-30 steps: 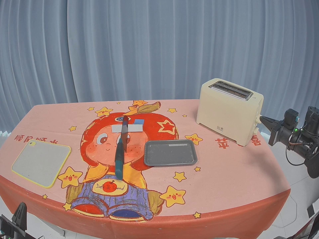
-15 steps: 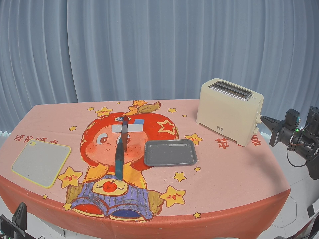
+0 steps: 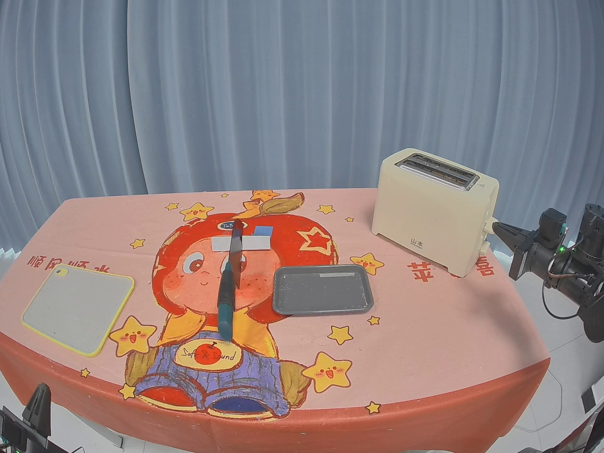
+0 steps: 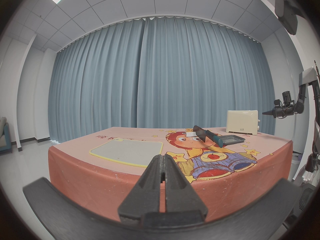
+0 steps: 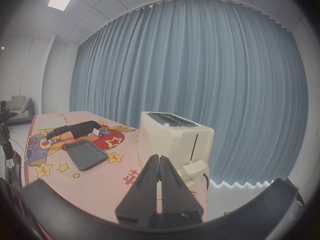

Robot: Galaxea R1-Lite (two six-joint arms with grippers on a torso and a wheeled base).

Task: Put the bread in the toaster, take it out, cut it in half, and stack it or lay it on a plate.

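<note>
1. My right gripper (image 5: 159, 158) has its two fingers pressed flat together, with nothing between them. It hangs off the table's right side, level with the toaster's end wall and tip toward it.
2. In the head view the right gripper's (image 3: 497, 224) tip sits just beside the toaster's lever end. I cannot tell whether they touch.
3. My left gripper (image 4: 164, 157) is also closed finger to finger and holds nothing. It sits low, off the near left corner of the table, with its tip (image 3: 39, 392) below the cloth's edge.
4. The toaster (image 3: 434, 209) is cream coloured and stands upright at the far right of the table, with two slots on top. Its lever (image 5: 194, 168) is on the end facing my right gripper. I cannot tell whether bread sits in the slots.
5. The plate (image 3: 323, 289) is a dark grey rectangular tray. It lies flat near the middle of the table, left of the toaster and well apart from it.
6. The knife (image 3: 228, 278) is just left of the plate, with its teal handle toward me and its dark blade pointing away. The blade crosses a white strip (image 3: 249, 243).
7. The cutting board (image 3: 78, 307) is pale with a yellow rim. It lies flat at the near left, well apart from the knife.
8. A pink cartoon tablecloth (image 3: 440, 335) covers the table, and a blue-grey curtain (image 3: 302, 77) hangs behind it.
</note>
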